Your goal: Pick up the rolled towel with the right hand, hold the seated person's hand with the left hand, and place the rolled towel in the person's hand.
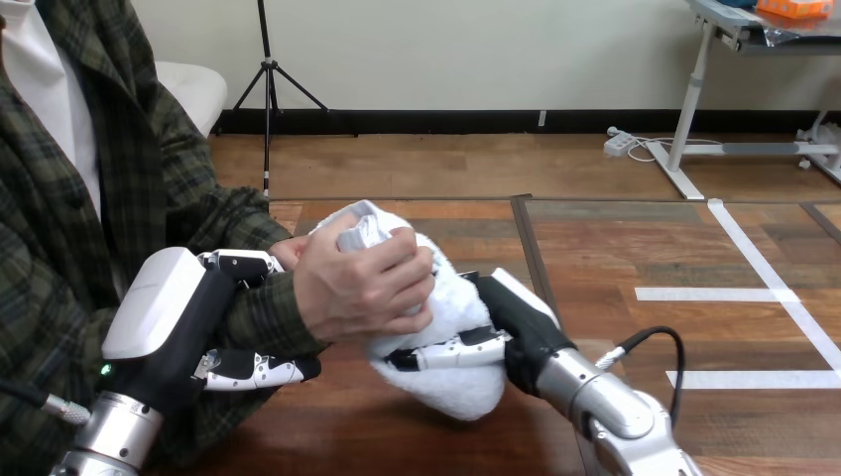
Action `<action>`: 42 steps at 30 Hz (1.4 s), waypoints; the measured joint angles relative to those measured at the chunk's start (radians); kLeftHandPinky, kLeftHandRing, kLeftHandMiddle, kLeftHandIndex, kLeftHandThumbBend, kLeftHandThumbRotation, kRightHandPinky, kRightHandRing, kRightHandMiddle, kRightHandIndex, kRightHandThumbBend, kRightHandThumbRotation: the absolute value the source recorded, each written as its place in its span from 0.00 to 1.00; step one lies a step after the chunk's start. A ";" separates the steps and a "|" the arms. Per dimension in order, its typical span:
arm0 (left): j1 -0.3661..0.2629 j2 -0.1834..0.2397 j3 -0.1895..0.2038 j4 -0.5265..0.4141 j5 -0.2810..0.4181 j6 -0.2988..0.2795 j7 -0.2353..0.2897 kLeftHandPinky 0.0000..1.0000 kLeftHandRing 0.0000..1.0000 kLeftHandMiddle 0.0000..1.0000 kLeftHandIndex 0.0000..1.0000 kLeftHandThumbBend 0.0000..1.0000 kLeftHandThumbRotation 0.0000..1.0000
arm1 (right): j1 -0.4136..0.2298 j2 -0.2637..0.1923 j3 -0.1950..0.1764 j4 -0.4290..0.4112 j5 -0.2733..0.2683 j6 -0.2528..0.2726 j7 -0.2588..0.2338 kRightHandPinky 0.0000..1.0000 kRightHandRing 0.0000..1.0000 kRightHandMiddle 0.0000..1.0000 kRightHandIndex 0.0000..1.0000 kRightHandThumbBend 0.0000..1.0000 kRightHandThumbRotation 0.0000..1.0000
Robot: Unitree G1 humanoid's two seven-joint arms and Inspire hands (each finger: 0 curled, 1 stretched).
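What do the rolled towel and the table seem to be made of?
The rolled towel looks like soft white terry cloth: its surface is fuzzy and matte. The table seems wood or wood-look laminate: brown grain streaks, slight sheen.

Right of the fingers (451, 352) of the right hand (521, 322) the table (635, 248) lies open; leftward, the rolled towel (451, 382) and the person's hand (357, 288) block passage.

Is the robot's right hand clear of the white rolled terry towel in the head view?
No, the right hand has its fingers curled round the white rolled towel, which the person's hand also grips from above.
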 measured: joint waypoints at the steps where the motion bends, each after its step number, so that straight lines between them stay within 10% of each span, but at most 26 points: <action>1: 0.000 -0.001 0.000 0.000 0.000 0.000 0.000 0.24 0.28 0.35 0.36 0.88 0.00 | 0.000 0.002 0.001 0.000 -0.001 0.000 -0.002 0.09 0.13 0.19 0.20 0.74 0.00; 42: 0.003 -0.030 0.039 0.000 -0.001 0.010 0.011 0.26 0.31 0.38 0.39 0.88 0.00 | -0.064 0.029 0.040 -0.006 -0.038 0.002 -0.064 0.10 0.14 0.22 0.23 0.78 0.00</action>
